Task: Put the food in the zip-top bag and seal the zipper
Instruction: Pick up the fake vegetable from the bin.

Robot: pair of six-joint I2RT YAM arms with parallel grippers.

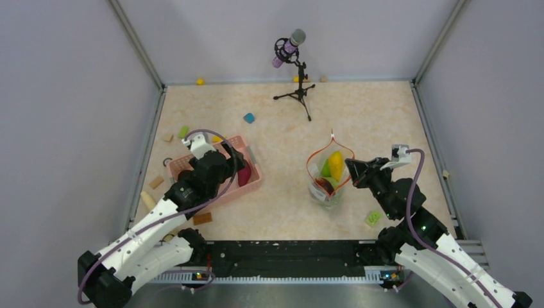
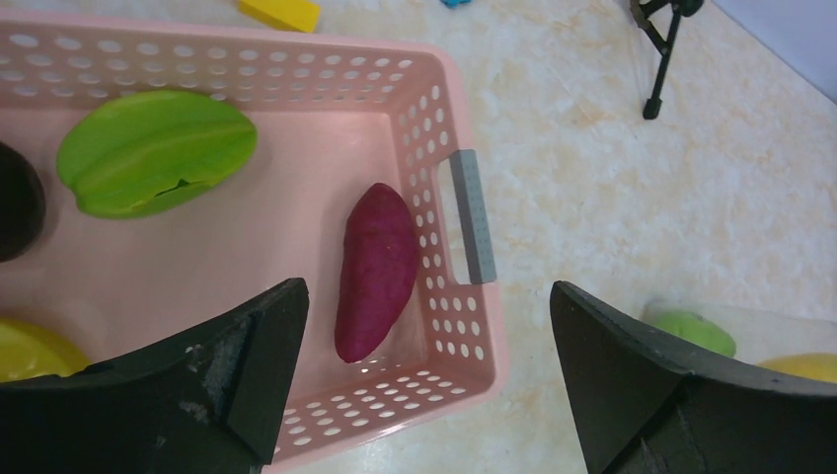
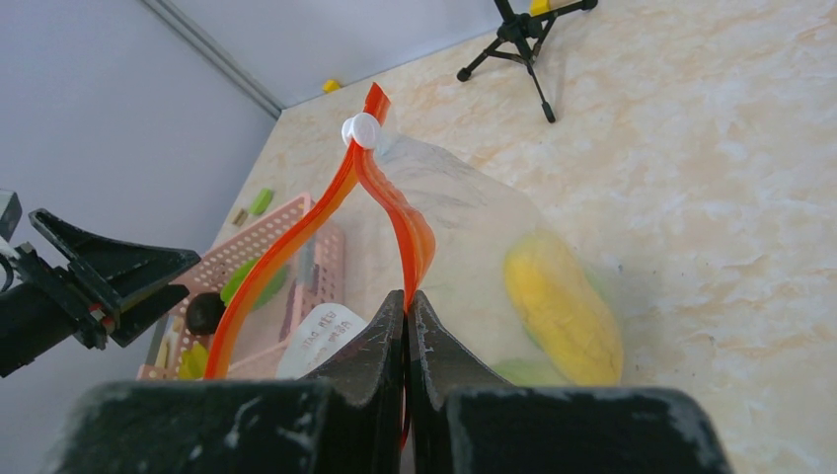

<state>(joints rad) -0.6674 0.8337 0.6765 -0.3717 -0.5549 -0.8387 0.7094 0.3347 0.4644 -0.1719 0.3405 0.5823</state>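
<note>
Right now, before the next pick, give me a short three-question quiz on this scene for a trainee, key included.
1. True or false: the left gripper hangs open above the pink basket.
2. The right gripper is shut on: A) the zipper strip, B) the microphone stand, C) the basket's rim.
3. Fill in: the zip-top bag has its mouth standing ____.
Key: 1 true; 2 A; 3 open.
</note>
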